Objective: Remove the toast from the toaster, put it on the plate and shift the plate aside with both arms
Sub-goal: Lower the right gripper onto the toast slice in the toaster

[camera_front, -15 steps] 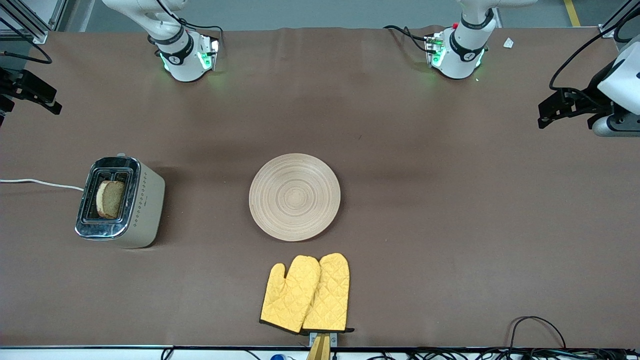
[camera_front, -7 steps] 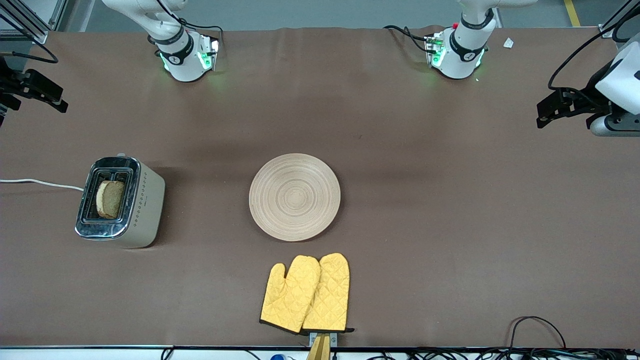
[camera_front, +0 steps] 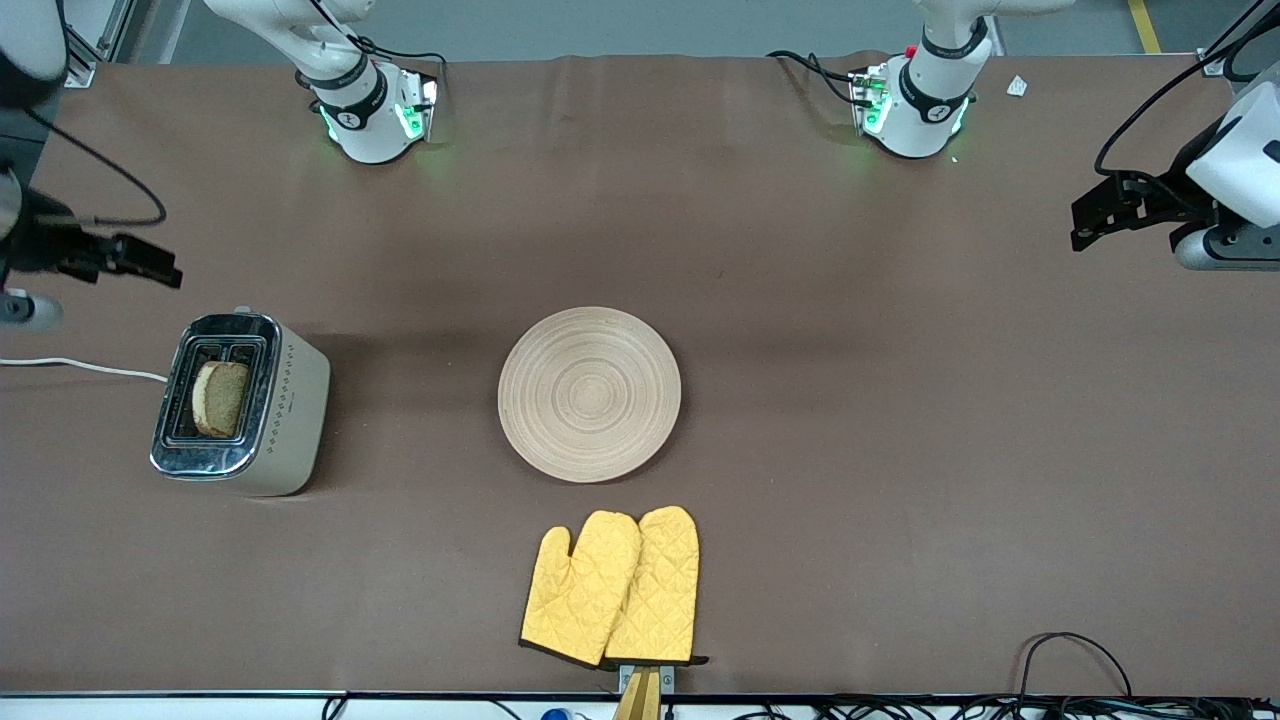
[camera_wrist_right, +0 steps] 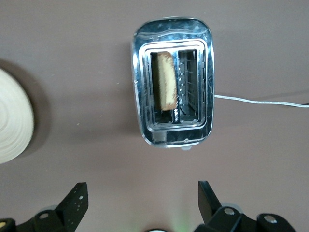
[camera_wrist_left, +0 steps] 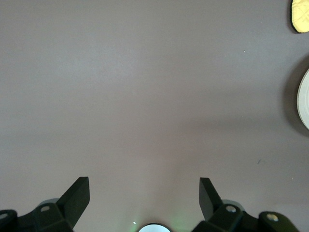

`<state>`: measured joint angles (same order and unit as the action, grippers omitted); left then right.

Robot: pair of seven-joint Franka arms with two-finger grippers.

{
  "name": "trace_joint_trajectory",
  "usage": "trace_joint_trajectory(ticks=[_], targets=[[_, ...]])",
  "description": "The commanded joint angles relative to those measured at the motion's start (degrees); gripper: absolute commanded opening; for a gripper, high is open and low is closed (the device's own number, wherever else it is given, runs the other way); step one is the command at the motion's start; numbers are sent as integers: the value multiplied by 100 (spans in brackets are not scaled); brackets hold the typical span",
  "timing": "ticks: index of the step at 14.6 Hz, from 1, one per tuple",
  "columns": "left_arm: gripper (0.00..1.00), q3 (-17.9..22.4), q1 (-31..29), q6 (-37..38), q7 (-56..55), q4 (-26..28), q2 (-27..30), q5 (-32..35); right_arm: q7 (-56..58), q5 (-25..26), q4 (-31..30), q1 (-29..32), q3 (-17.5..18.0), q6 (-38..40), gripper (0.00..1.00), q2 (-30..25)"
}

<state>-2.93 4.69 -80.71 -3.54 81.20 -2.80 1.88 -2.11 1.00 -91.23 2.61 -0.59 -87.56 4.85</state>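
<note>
Toast (camera_front: 221, 397) upright in toaster (camera_front: 240, 403), right tool (camera_wrist_right: 140, 203) wide, empty, left tool (camera_wrist_left: 144, 198) wide, empty

Both arms up in the air, jaws wide, nothing held.

The right arm (camera_front: 330, 70) rises from its base at the table's top edge and swings out to its own end of the table, where the right gripper (camera_front: 150, 265) hangs in the air with its fingers (camera_wrist_right: 72, 205) spread wide apart and empty. The left arm (camera_front: 930, 80) does the same toward its own end of the table; the left gripper (camera_front: 1095, 215) hangs over bare table, its fingers (camera_wrist_left: 77, 198) also spread wide and empty. Both wrists point the grippers down at the tabletop.
</note>
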Motion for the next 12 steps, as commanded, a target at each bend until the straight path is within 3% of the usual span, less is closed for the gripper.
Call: trace_joint_trajectory(ticks=[1,4,12], targets=[[100,3,14,134,38,-166,-54,-3,-26,-65,-305,125,33,-565,100,165],[100,-23,31,134,47,-166,-54,-3,-8,-65,-1019,170,33,-1402,100,148],[100,-208,67,134,46,-157,-63,-3,229,14,-1398,213,33,-2396,100,604]])
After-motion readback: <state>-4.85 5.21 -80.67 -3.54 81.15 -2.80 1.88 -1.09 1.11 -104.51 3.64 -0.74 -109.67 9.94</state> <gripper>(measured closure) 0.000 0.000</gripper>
